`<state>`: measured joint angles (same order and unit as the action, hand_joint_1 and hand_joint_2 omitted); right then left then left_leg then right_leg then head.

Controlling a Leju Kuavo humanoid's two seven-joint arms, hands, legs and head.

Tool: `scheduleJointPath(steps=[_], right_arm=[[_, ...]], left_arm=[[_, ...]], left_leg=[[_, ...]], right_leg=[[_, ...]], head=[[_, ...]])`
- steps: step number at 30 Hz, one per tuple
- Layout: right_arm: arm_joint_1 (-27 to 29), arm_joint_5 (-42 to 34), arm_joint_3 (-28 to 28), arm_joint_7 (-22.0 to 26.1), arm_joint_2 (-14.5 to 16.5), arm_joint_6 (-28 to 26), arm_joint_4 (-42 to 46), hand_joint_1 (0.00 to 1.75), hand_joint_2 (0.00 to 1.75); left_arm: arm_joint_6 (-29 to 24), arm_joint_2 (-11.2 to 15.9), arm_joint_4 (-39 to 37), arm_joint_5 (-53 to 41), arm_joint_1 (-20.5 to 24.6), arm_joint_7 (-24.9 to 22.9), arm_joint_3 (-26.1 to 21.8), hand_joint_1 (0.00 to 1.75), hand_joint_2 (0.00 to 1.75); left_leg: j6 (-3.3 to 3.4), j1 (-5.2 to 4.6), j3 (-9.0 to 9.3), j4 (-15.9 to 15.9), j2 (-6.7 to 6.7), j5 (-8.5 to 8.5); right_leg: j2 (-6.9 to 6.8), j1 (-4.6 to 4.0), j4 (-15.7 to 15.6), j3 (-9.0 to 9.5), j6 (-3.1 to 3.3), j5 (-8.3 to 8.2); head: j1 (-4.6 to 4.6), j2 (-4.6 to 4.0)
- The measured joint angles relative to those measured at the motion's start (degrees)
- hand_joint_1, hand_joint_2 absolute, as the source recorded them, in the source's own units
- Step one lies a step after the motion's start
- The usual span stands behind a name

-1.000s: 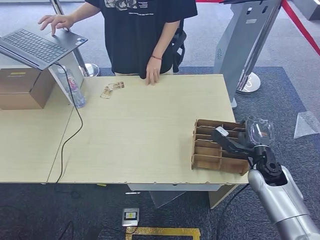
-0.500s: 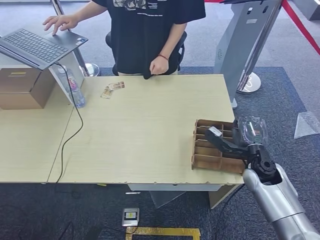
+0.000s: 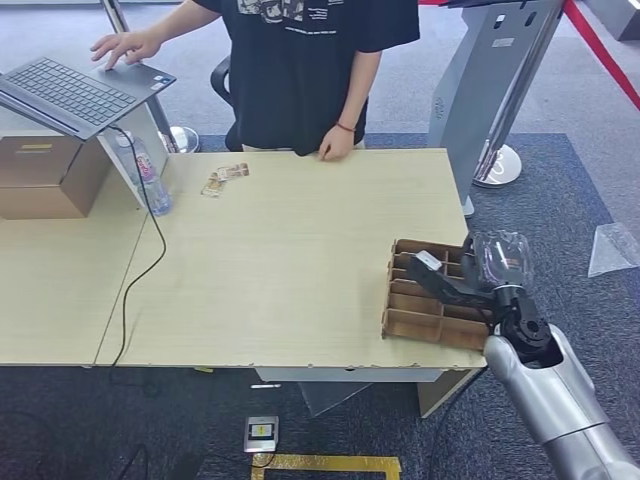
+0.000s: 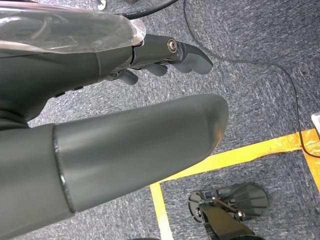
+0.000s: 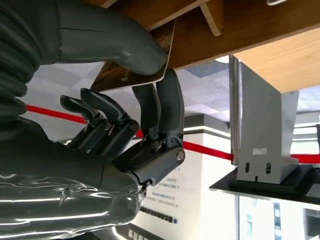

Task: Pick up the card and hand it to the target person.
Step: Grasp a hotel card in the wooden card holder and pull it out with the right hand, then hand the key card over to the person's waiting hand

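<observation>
1. Table (image 3: 287,270), light wood, takes up most of the head view. The person (image 3: 317,60) in a black shirt stands at its far edge, one hand (image 3: 332,148) resting on that edge, the other on a laptop (image 3: 75,92) at far left.
2. Right arm (image 3: 558,400) comes in from the lower right and reaches over the wooden slotted rack (image 3: 423,300) at the table's near right corner.
3. Right hand (image 3: 460,285) is over the rack. The right wrist view shows the thumb (image 5: 113,40) on one face of the card (image 5: 128,75) and fingers (image 5: 166,105) under the other. The card is pinched and lies against the rack's wood.
4. Left hand (image 4: 143,55) hangs over grey carpet, fingers and thumb extended and apart with nothing in them; I read it as open and empty.
5. Step in hand, as I judge it: the pick-up, with the grasp made and the card not yet clear of the rack.
6. Next move calls for lifting the card straight out of its slot without snagging the dividers, then a long reach across the table toward the person.
7. Against the earlier frames: the right hand has moved slightly left, further over the rack; the person has shifted to the right and that hand is back on the table edge after being lifted.
8. Small cards or tags (image 3: 225,178) lie near the far edge, beside a water bottle (image 3: 147,175).
</observation>
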<state>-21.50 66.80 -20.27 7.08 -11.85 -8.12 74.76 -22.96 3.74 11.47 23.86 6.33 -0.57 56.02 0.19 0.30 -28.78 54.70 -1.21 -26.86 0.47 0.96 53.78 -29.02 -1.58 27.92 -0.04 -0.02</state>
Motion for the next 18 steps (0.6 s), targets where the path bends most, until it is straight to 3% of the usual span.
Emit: scheduleJointPath(steps=[9, 18], right_arm=[[-4.03, -7.22, 0.01, 4.20, -2.73, 8.56, 4.62, 1.75, 1.75], [-13.11, -17.32, -1.39, 2.50, -8.79, 16.40, 10.71, 1.75, 1.75]], left_arm=[[0.03, 0.19, 0.00, 0.05, -0.15, 0.55, 0.00, 0.00, 0.00], [0.02, 0.22, 0.00, 0.16, -0.22, 1.57, 0.00, 0.00, 0.00]], left_leg=[[0.00, -0.02, 0.00, 0.03, 0.02, 0.00], [0.01, -0.02, -0.02, 0.06, 0.02, 0.00]], right_leg=[[0.01, 0.02, 0.00, -0.02, 0.00, -0.01], [0.01, 0.03, 0.00, -0.02, 0.00, -0.02]], head=[[0.01, 0.00], [0.01, 0.00]])
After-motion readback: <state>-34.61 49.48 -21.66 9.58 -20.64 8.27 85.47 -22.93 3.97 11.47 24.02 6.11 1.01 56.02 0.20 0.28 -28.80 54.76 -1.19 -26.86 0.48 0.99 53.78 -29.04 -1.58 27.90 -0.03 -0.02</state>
